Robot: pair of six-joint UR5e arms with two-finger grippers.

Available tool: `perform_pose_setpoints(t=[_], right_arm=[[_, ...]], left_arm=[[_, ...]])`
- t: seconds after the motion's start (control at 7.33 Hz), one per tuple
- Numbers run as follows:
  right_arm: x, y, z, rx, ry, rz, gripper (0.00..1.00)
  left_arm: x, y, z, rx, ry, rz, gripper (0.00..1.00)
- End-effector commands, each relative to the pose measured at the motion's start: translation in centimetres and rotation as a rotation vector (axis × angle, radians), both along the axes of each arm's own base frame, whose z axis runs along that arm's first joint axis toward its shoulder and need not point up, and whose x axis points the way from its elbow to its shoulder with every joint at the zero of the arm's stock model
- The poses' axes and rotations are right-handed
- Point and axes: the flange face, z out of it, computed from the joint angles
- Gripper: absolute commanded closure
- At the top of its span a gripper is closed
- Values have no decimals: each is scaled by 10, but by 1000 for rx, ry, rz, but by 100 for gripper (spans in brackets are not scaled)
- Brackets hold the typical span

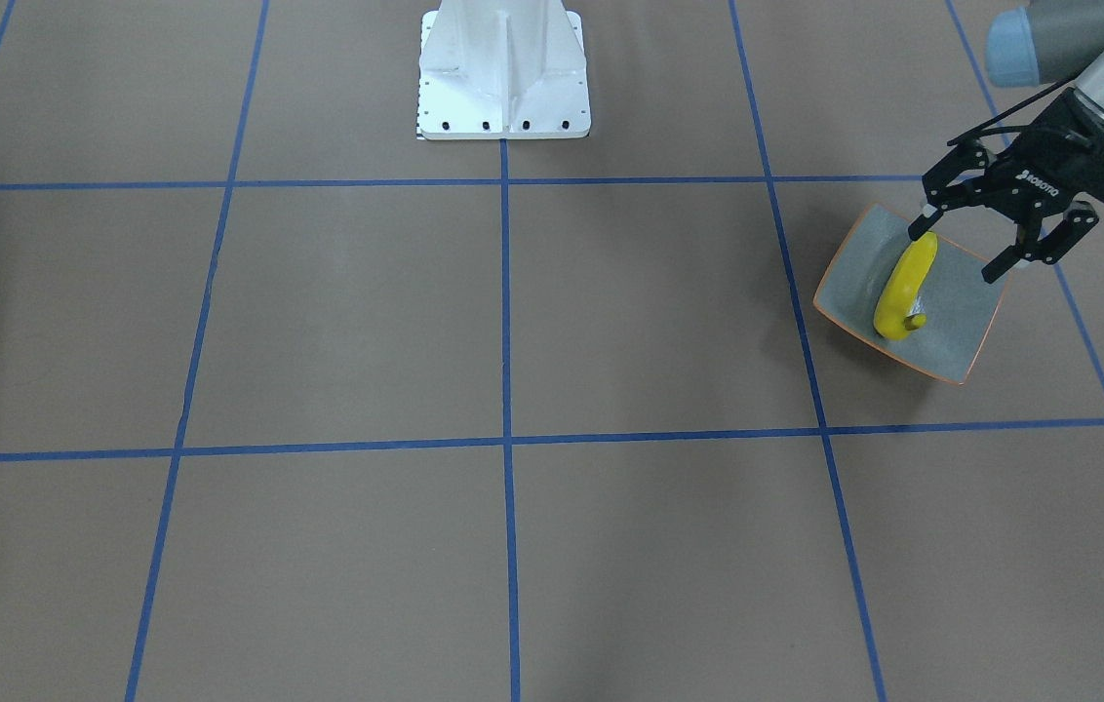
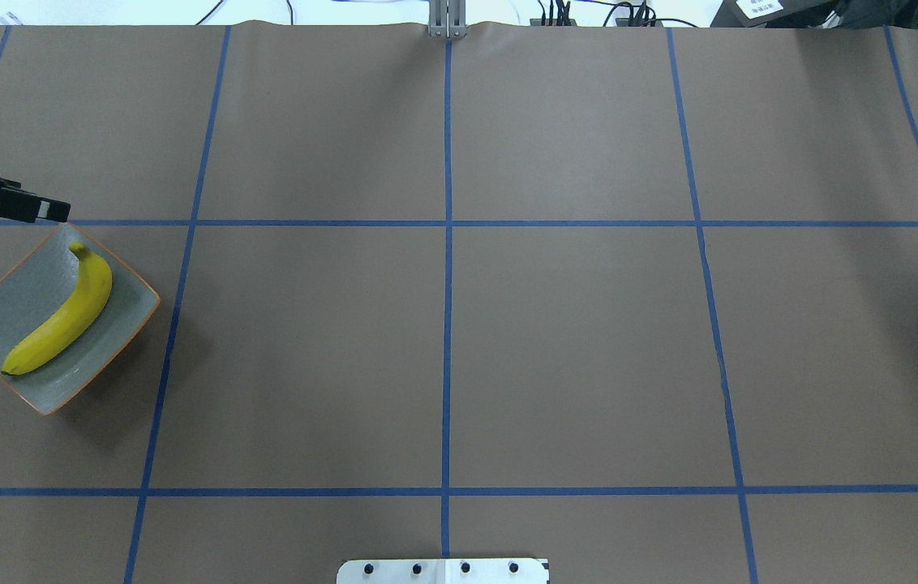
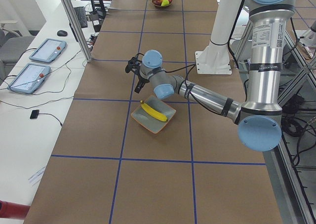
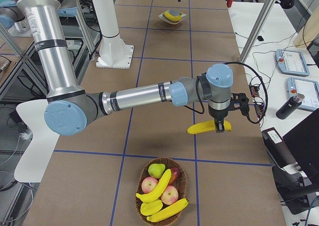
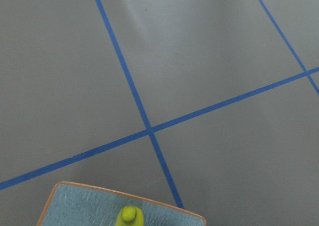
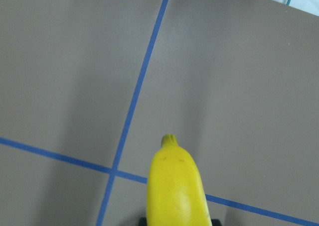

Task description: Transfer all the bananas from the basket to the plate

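Left claw [image 1: 958,255] gapes wide near plate [image 1: 854,283]; right claw [image 4: 218,128] grips banana [image 6: 177,188].

Left arm [image 3: 207,98]: I log it stretched low and nearly level from its base out over the table, forearm extended, wrist bent downward at the end.

Left gripper [image 1: 960,253]: jaws spread wide, fingertips angled down toward the table.

Right arm [image 4: 139,94]: upper link dropping from the shoulder, forearm running out level, wrist turned straight down.

Right gripper [image 4: 218,128]: pointing vertically down. I take it as clamped on a banana [image 6: 177,191] held level, though my wrist camera shows only dark slivers of it at the bottom edge.
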Motion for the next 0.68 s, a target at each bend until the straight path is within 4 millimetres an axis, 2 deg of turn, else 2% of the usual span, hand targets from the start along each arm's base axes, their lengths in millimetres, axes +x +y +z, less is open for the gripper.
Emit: perform_pose_setpoints(t=[0.0,0.27,0.41,0.55], right_arm=[[-52,12,-74,-52,-111,144,100],[-92,18,-118,-70,-253,249,100],[-122,24,-135,-50,-334,255,100],[-161,29,-163,-52,-431,253,100]], left_arm=[[54,-8,-74,-75,133,18,0],[93,-5,-136,-150,233,41,0],[109,-3,-169,-166,276,61,0],[119,2,-192,-173,309,79,0]])
